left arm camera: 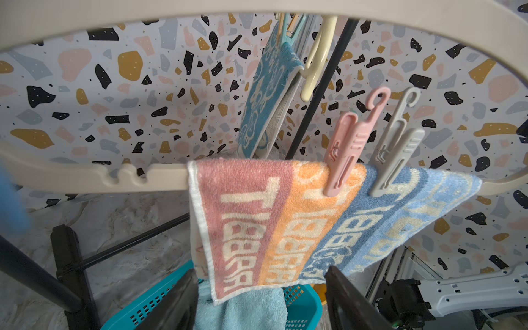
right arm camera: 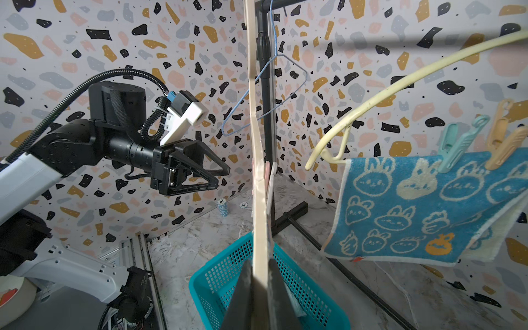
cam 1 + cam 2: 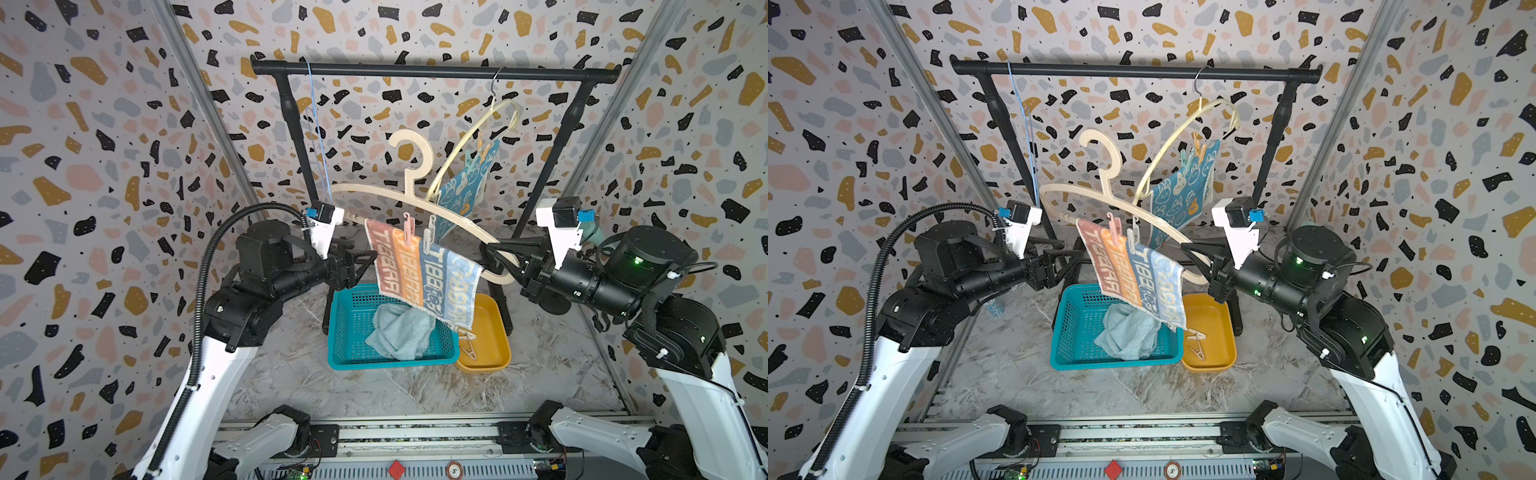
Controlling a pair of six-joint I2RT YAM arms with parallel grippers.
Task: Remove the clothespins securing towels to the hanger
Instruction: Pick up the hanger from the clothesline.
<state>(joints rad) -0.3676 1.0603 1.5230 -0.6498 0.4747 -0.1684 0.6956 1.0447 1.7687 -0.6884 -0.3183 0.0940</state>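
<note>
Above the teal basket [image 3: 345, 332]: flat cream hanger [image 3: 374, 193] of plastic with a broad hook and a notched lower bar, tilted, hook clear of the black rail [image 3: 432, 72].
Striped towel [image 3: 419, 274]: looped terry in pink, orange and two blues with cream lettering, draped over that lower bar.
Clothespins on it: pink peg [image 1: 345, 154] and grey-white peg [image 1: 397, 154], slim ribbed plastic with hooked tops, side by side, pinching cloth to bar.
Right gripper [image 3: 492, 255]: fingers clamped on the cream hanger's end, just past the pale blue stripe; forearm level, reaching inward.
Left gripper [image 2: 223, 178]: fingers spread apart, holding nothing, just beside the towel's pink edge; forearm level, wrist straight, aimed at the cloth.
Rabbit towel [image 2: 414, 205]: teal terry with cream rabbits, pinned by mint peg [image 2: 457, 145] and peach peg [image 2: 503, 143] to a thin yellowish hanger [image 3: 469, 137] hooked on the rail.
Basket contents: crumpled pale blue towel [image 3: 399, 332] inside perforated plastic walls.
Yellow tray [image 3: 498, 332]: shallow, round-cornered, just beside the basket, two loose pegs [image 3: 1197, 344] inside.
</note>
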